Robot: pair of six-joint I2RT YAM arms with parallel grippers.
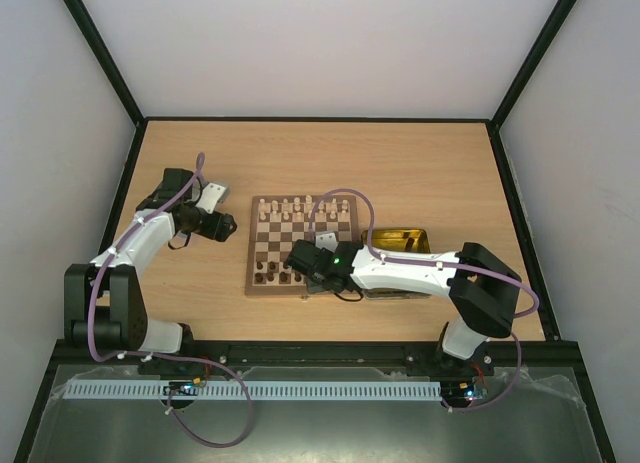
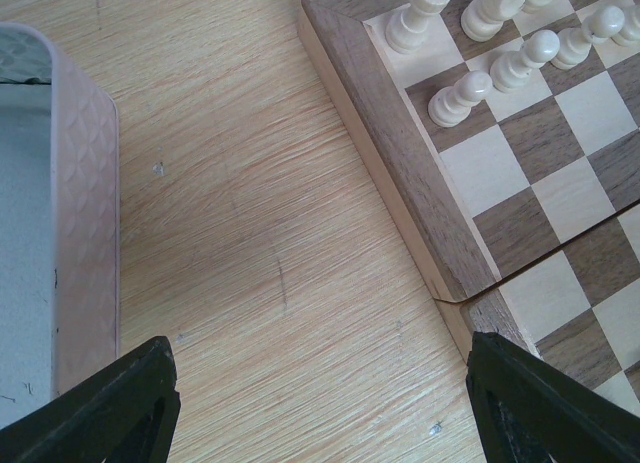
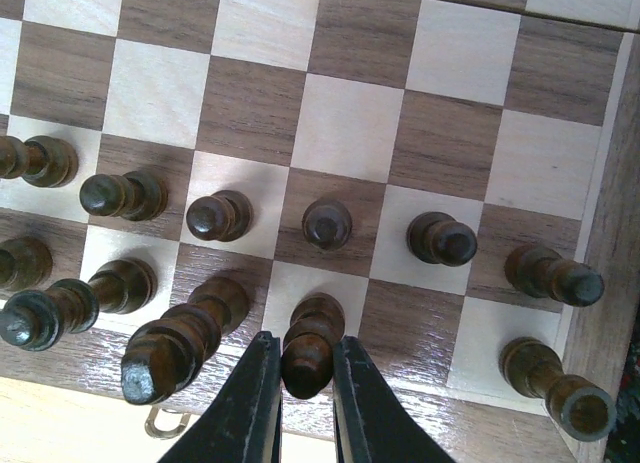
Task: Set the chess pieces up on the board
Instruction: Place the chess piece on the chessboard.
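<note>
My right end effector gripped a dark piece, standing upright on the board's near rank; my left end effector hung open, well apart.

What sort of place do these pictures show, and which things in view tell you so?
Probably a robotics lab test cell: plain white walls in a black frame enclose a pale wooden table, two white-and-black robot arms are bolted at its near edge, and a square wooden chessboard lies on it.
</note>
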